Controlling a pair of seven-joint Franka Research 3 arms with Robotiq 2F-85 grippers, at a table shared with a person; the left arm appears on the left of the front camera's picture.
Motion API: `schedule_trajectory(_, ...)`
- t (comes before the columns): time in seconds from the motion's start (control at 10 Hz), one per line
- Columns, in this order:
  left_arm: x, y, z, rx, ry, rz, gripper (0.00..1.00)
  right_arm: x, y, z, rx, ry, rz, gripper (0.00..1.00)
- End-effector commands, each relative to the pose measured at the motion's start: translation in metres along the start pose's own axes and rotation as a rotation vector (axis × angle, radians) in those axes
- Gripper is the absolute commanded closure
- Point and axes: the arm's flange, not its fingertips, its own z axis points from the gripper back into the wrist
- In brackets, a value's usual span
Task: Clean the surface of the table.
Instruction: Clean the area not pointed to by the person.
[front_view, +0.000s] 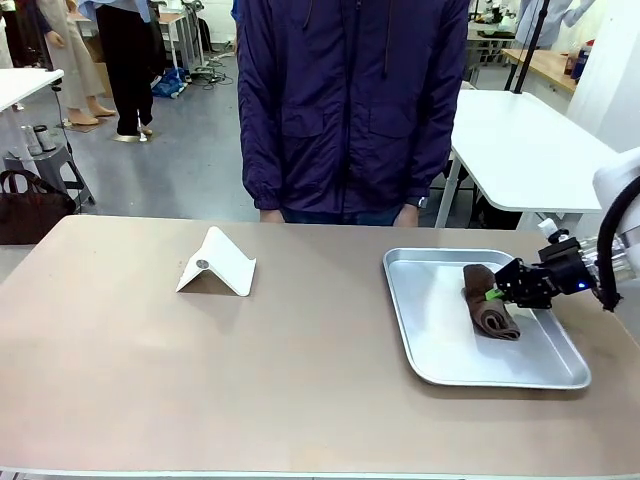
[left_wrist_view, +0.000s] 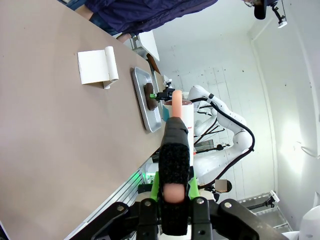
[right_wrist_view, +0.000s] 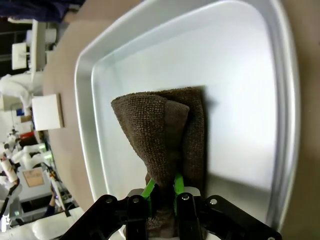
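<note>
left gripper (left_wrist_view: 176, 120): seen in the left wrist view with its fingers nearly closed. A pale pink strip shows between them, and what it is cannot be told.
table (front_view: 200, 380): a beige-brown top, spread across the front view from the near edge to the person. It is seen again as a long slanted plane in the left wrist view (left_wrist_view: 45, 150).
bag (front_view: 30, 205): a dark one, set on the floor beyond the table's far left corner.
stand (front_view: 217, 265): a white folded one, placed upright on the left half of the top, well apart from the tray. It is also seen in the wrist views (left_wrist_view: 97, 66) (right_wrist_view: 46, 111).
person (front_view: 350, 100): stood at the far edge in a dark blue jacket, between the stand and the tray.
tray (front_view: 400, 300): a silver metal one, laid flat on the right half of the top (right_wrist_view: 82, 125).
cloth (front_view: 487, 305): a brown one, lying folded inside the tray, with one end gathered upward (right_wrist_view: 160, 130).
right gripper (front_view: 497, 293): brought in low over the tray from the right. The cloth's middle is pinched between its green pads (right_wrist_view: 162, 187).
in the way: the stand and the tray are both resting on the top.
count: one table, one stand, one tray, one cloth, one bag, two grippers.
</note>
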Motion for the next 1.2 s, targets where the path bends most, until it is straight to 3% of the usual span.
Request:
schedule_trajectory(0.0, 0.001, -0.005, -0.001, -0.010, -0.019, -0.003, 0.78, 0.003, -0.013, 0.012, -0.011, -0.042, -0.046, 1.00)
schedule_trajectory(0.4, 0.001, -0.005, -0.001, -0.010, -0.019, -0.003, 0.78, 0.000, -0.020, 0.030, 0.089, -0.065, -0.061, 1.00)
schedule_trajectory(0.8, 0.001, -0.005, -0.001, -0.010, -0.019, -0.003, 0.78, -0.006, -0.001, 0.059, 0.480, 0.001, -0.110, 1.00)
schedule_trajectory(1.1, 0.001, -0.005, -0.001, -0.010, -0.019, -0.003, 0.78, -0.009, 0.006, 0.073, 0.733, 0.124, -0.193, 1.00)
